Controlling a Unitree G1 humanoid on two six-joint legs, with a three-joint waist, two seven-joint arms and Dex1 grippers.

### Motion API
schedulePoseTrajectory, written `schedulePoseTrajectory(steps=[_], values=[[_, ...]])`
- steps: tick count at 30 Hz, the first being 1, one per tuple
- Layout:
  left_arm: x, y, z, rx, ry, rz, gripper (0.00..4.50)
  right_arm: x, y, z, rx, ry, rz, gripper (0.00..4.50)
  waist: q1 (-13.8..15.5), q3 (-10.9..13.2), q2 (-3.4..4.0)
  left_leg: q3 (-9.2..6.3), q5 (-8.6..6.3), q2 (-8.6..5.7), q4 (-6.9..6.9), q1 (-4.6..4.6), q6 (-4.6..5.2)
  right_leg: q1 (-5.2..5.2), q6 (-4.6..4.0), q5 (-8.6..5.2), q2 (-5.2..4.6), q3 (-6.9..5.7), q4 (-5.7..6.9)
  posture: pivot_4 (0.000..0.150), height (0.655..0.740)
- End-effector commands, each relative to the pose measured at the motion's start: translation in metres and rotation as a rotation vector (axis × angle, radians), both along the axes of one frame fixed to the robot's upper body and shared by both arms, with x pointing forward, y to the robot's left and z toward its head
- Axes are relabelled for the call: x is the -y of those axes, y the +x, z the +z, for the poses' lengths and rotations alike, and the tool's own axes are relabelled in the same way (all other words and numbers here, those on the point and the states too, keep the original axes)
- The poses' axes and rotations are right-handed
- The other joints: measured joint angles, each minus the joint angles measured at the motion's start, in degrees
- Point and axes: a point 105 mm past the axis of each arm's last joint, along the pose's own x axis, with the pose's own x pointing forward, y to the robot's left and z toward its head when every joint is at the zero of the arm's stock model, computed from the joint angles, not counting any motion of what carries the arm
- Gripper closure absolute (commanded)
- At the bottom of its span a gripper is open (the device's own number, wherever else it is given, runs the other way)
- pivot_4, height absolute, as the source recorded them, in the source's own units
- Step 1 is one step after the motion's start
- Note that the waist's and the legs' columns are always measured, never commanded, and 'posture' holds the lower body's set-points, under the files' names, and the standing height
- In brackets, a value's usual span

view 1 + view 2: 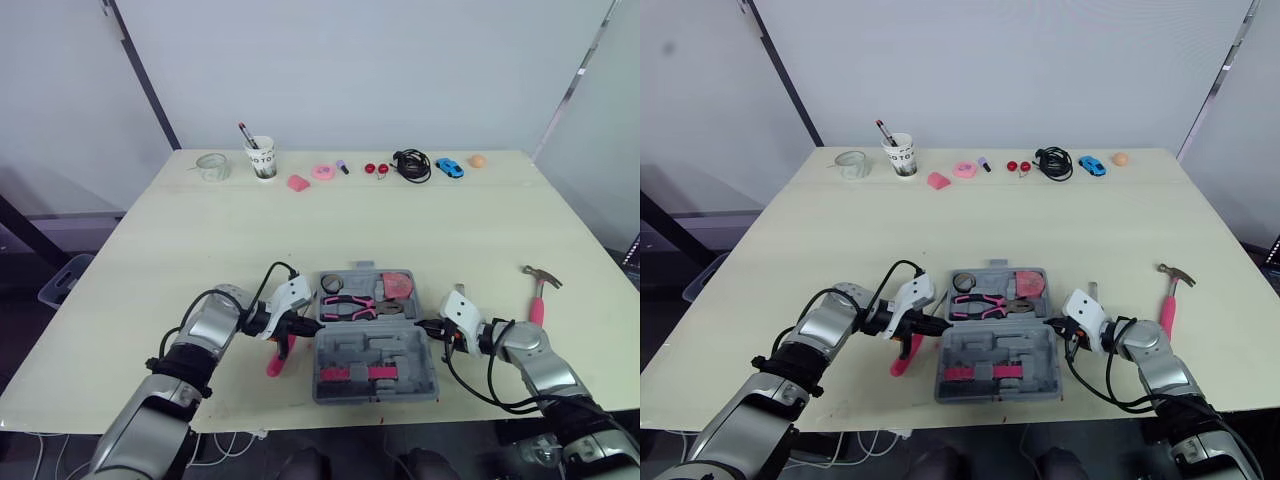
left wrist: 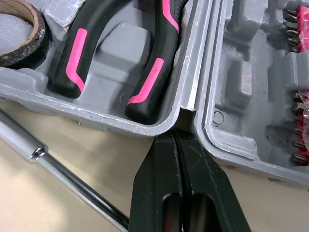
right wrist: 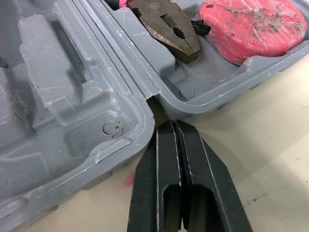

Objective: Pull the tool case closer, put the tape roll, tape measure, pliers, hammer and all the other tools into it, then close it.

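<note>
1. Both grippers have their two black fingers pressed flat together with nothing between them. The left gripper (image 2: pixel 176 140) has its tip set at the hinge notch on one side of the open grey moulded-plastic tool case (image 1: pixel 415 365). The right gripper (image 3: pixel 176 128) does the same at the opposite notch.
2. My judgement is that the matched placement lets the closed fingers act as stiff pegs, so the case can be dragged or steadied without twisting.
3. That case sits near the front edge of the pale wooden table (image 1: pixel 200 240), between the two arms. It lies fully open and flat, which keeps every pocket reachable from above.
4. Three tools are in the far half: the black-and-pink-handled pliers (image 1: pixel 348 308), the brown tape roll (image 2: pixel 38 34) and the pink tape measure (image 3: pixel 251 26).
5. The pink-handled claw hammer (image 1: pixel 538 300) lies on the table well to the right of the case. A pink-handled tool (image 1: pixel 276 362) lies just beside the case's left wall.
6. Loading seems about half done, and the lid cannot close yet.
</note>
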Motion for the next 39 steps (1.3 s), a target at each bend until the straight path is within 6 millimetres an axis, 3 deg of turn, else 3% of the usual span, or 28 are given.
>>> schedulePoseTrajectory(steps=[1, 28, 32, 39], values=[[0.007, -0.003, 0.001, 0.010, -0.010, -0.037, 4.44, -0.003, -0.002, 0.001, 0.012, 0.007, 0.019, 4.50, -0.01, 0.00, 0.00, 0.00, 0.00, 0.00, 0.00, 0.00, 0.00, 0.00, 0.00, 0.00, 0.00, 0.00, 0.00, 0.150, 0.7400], [-0.002, 0.011, 0.019, 0.109, -0.035, 0.043, 4.44, 0.029, 0.000, 0.014, 0.081, 0.016, -0.085, 4.50, 0.28, 0.00, 0.00, 0.01, 0.00, 0.00, 0.00, -0.01, 0.00, 0.00, 0.00, 0.00, -0.01, 0.00, -0.01, 0.150, 0.7400], [-0.004, 0.010, 0.033, 0.133, -0.079, 0.046, 4.44, 0.032, -0.002, 0.029, 0.119, 0.071, -0.108, 4.50, 0.23, 0.01, 0.00, 0.01, 0.00, -0.01, 0.00, -0.03, 0.00, 0.00, 0.00, 0.00, -0.01, 0.00, -0.01, 0.150, 0.7400], [-0.005, 0.003, 0.080, 0.229, -0.311, 0.104, 4.44, 0.034, -0.008, 0.068, 0.183, 0.262, -0.170, 4.50, 0.26, 0.01, 0.00, -0.17, 0.00, 0.03, 0.00, -0.04, 0.00, -0.01, 0.00, 0.00, -0.04, 0.01, -0.01, 0.150, 0.7400]])
